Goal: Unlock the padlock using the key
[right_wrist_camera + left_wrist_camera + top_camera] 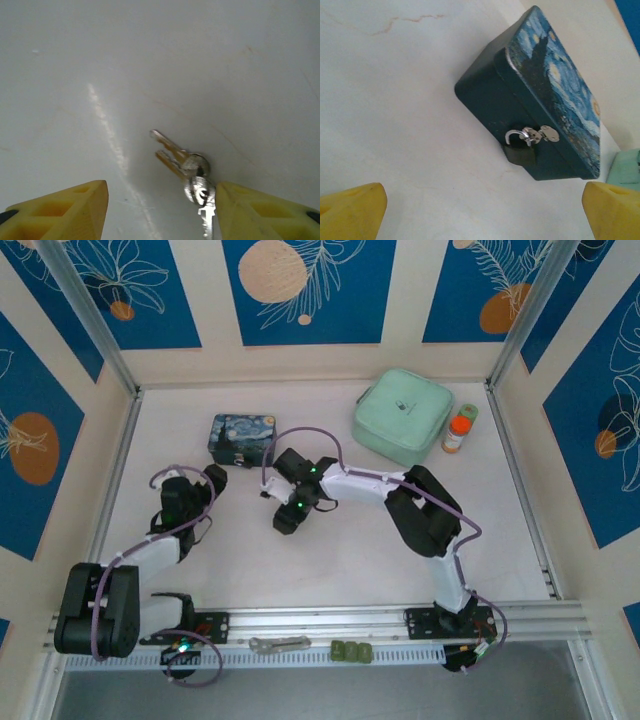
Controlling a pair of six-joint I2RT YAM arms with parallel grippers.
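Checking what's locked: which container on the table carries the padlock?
The blue starry-night tin; the padlock hangs on its clasp, not the mint-green case.

Left arm (150,552) and right arm (365,482) — white links, black joints, purple cables (312,430) — carry yellow fingers (350,210).

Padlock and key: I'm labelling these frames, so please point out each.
padlock (521,154), left wrist view, on its dark body.
key (170,145), right wrist view, midway along the upper blade.
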